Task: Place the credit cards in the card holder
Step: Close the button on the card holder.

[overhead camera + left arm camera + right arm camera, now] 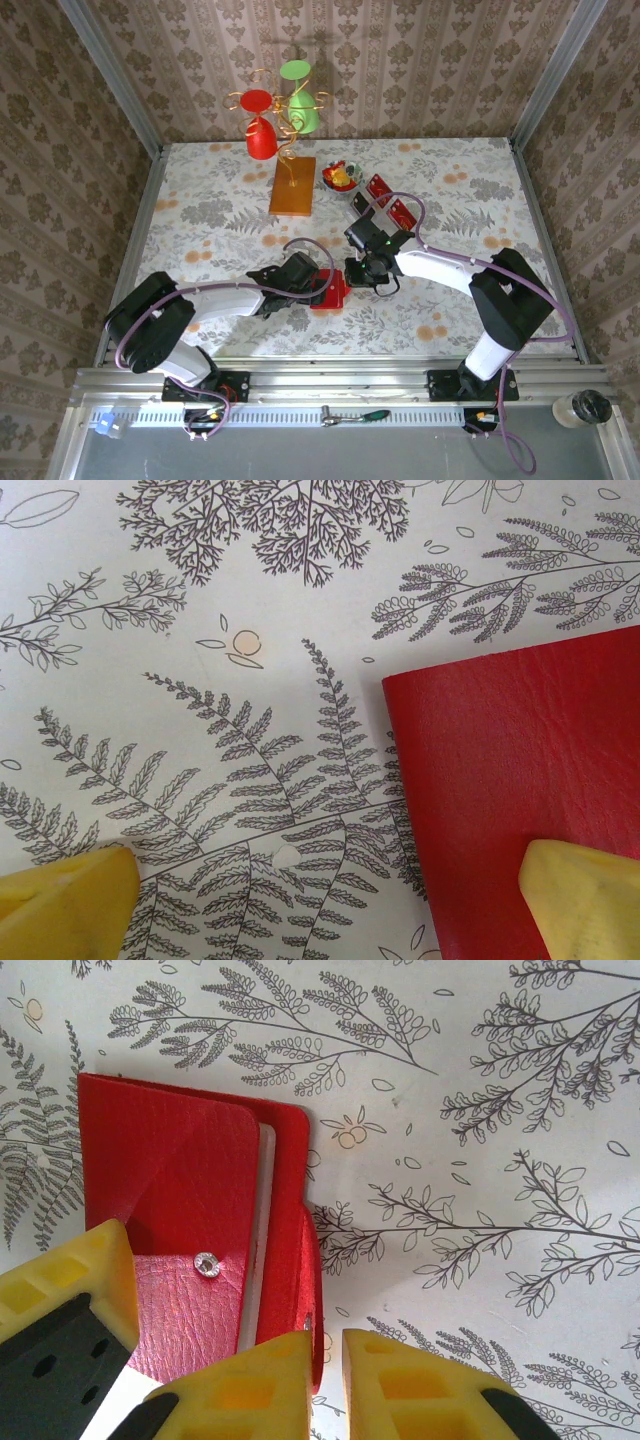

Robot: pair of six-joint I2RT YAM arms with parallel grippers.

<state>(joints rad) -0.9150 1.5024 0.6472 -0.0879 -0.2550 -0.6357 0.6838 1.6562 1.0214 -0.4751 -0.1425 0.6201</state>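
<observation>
Pin flat glossy red folding card holder [190, 1190] under splayed left gripper [325, 895], lifting its edge gently in clamped right gripper [328, 1385].

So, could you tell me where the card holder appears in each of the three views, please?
Top external: the card holder lies just below the picture's centre.
Left wrist: the card holder sits at the right, from mid-height down to the bottom edge.
Right wrist: the card holder sits left of centre, with its metal snap showing.
Shared landmark: the leaf-print tablecloth under it.
</observation>
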